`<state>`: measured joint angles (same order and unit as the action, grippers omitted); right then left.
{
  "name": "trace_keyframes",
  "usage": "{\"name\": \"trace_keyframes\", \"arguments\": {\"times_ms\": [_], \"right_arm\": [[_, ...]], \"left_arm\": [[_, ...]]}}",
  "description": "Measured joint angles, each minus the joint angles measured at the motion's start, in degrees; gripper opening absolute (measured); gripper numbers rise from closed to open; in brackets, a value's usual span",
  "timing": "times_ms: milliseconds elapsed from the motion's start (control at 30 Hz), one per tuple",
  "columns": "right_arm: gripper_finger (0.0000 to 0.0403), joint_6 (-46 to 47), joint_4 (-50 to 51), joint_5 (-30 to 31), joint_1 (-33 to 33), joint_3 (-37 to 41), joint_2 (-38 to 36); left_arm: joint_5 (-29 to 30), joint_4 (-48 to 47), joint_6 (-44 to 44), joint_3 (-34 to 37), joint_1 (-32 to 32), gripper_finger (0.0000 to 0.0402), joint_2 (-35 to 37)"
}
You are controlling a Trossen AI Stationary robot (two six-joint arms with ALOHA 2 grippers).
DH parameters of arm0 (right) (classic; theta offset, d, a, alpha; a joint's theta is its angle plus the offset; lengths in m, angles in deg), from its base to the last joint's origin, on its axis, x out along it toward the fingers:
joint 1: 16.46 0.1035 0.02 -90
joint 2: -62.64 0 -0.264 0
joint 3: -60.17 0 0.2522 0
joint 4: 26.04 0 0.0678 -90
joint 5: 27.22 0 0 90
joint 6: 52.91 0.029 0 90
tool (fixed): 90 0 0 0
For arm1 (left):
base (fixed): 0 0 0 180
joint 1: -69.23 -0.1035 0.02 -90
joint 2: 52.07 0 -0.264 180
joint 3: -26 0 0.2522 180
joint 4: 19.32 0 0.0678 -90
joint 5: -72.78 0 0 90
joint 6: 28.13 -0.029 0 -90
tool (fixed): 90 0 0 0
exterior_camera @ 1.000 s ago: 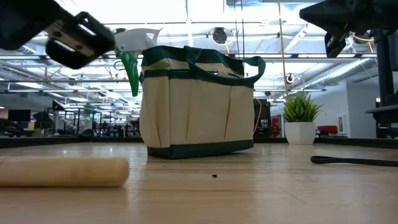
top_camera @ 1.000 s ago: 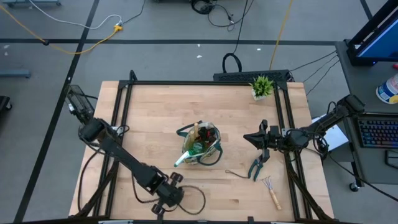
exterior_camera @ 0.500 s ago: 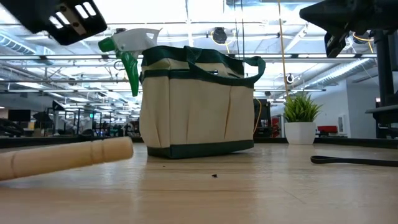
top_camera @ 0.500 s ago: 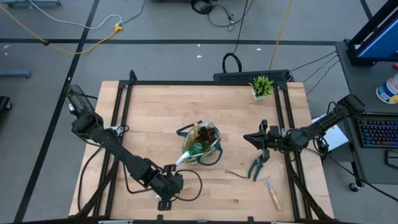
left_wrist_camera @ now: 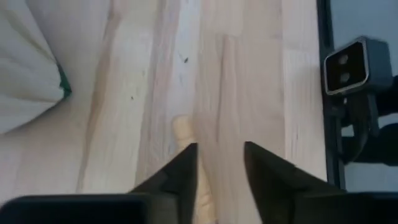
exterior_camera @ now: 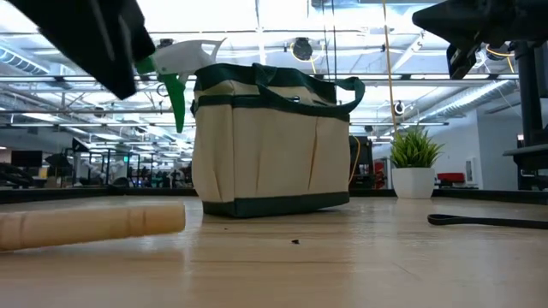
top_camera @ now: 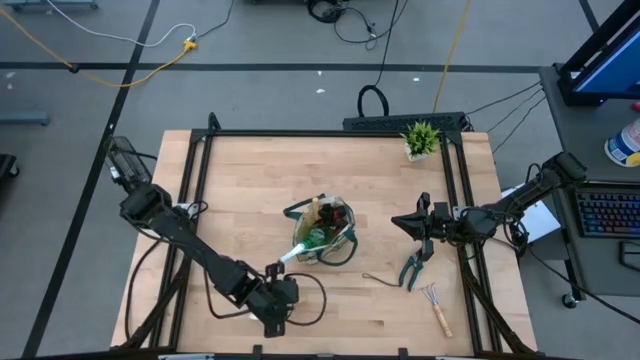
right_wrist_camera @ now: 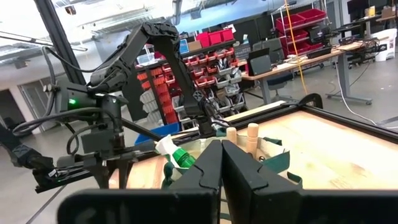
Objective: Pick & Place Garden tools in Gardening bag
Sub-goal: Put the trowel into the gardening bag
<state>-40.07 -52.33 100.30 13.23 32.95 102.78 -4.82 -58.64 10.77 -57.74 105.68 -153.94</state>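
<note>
hovering low over the near edge of the desk [top_camera: 240,190], the left gripper [left_wrist_camera: 219,163] points down at a wooden tool handle [left_wrist_camera: 186,149] that lies flat on the boards, its rounded end showing just beyond and between the two dark fingers [left_wrist_camera: 180,168]; the fingers stand a little apart on either side of the handle, and whether they touch it cannot be told. in the low view the same pale handle [exterior_camera: 90,224] rests on the desk to one side of the gardening bag [exterior_camera: 272,141], apart from it. the bag [top_camera: 325,232] stands upright near the middle of the desk, with the green spray bottle [exterior_camera: 171,68] leaning out over its rim, white nozzle outward, and two wooden handle ends [right_wrist_camera: 241,134] poking up from inside. the right gripper [right_wrist_camera: 221,163] is closed with nothing between its fingers (they meet tip to tip in its wrist view) and hangs above the desk's right side, well apart from the bag. close by it on the boards lie the teal-handled pruning shears [top_camera: 412,268], and nearer the front edge a small fork-rake [top_camera: 436,306] with a wooden handle. a potted plant [top_camera: 421,139] sits at the far right corner.
</note>
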Motion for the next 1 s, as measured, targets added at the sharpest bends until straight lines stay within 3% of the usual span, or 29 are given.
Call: {"name": "trace_keyframes", "arguments": {"times_ms": [267,500,800,1000], "right_arm": [[0.0001,0.0,0.02,0.16,0.02,0.0,-0.02],[0.0001,0.0,-0.07,0.16,0.02,0.0,-0.01],[0.0001,-0.01,0.0,0.18,0.02,0.0,-0.01],[0.0001,0.15,0.02,0.18,0.02,0.0,-0.02]], "left_arm": [[-2.99,4.42,-1.4,0.0,-0.45,0.0245,-5.26],[-2.01,4.48,3.51,0.0,-1.25,0.0284,-8.92],[-0.18,5.25,6.75,-0.01,-1.55,0.0278,-11.6],[1.4,4.9,8.35,-0.07,-1.59,0.0188,-11.99]]}}
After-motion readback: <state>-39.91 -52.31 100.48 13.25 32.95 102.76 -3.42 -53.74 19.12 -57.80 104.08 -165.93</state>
